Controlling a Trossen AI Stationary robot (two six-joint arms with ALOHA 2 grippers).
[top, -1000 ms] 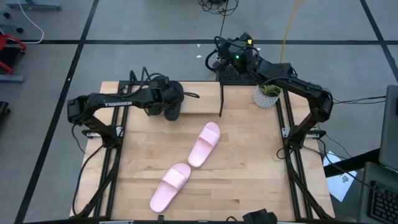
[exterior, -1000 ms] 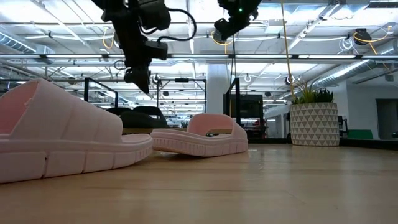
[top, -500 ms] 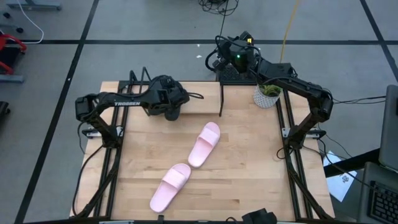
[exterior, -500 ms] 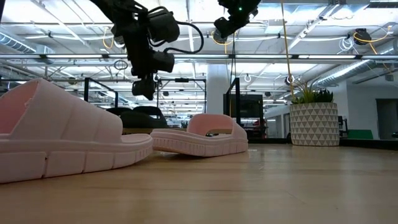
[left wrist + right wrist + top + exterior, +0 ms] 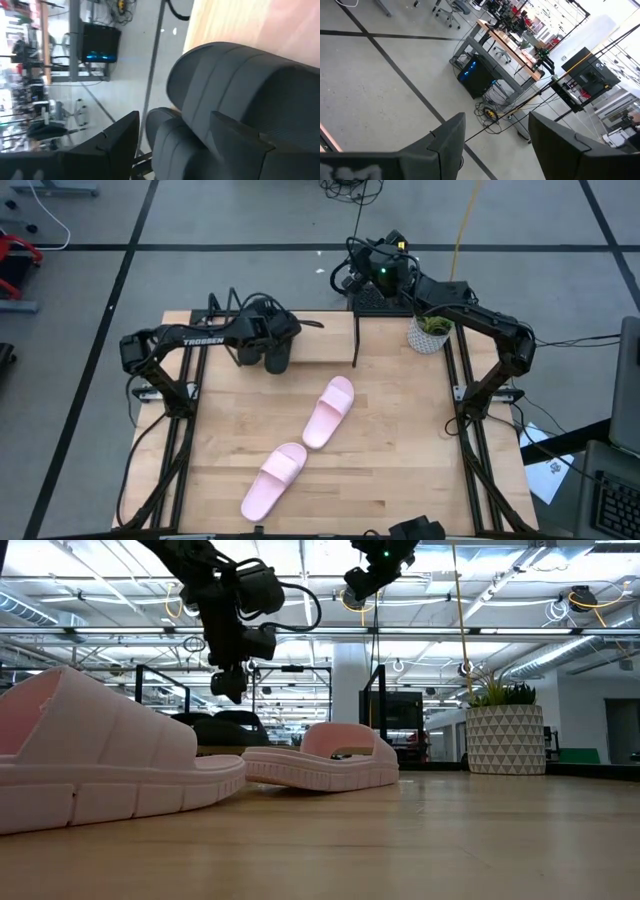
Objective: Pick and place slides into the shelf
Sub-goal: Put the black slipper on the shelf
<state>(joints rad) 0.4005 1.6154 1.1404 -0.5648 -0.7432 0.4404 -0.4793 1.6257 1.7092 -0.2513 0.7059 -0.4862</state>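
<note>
Hovering the left gripper over the left end of the shelf, at the back of the desk, with jaws spread wide and gripping nothing. Looking down past its fingers at the two black slides, lying side by side on the shelf board. Judging those two as placed, and treating the step in hand as still coming down over them.

Moving on to the pink ones well afterwards likely means:
- lifting straight up before swinging, avoiding a nudge to the black pair;
- keeping the jaws wide on the way;
- coming down over the closer pink slide, aiming across its strap or sole edge;
- leaving the farther pink slide, lying near the front edge, for afterwards;
- setting each one into the bare stretch of shelf board to the right of the black pair, short of the black wire end.

Resting both pink slides flat on pale wood planks, close together but apparently not touching. Parking the right gripper high behind the back edge, jaws wide and empty, facing the grey floor. Standing a patterned plant pot at the back right. Showing office chairs, work tables and ceiling lights beyond.
</note>
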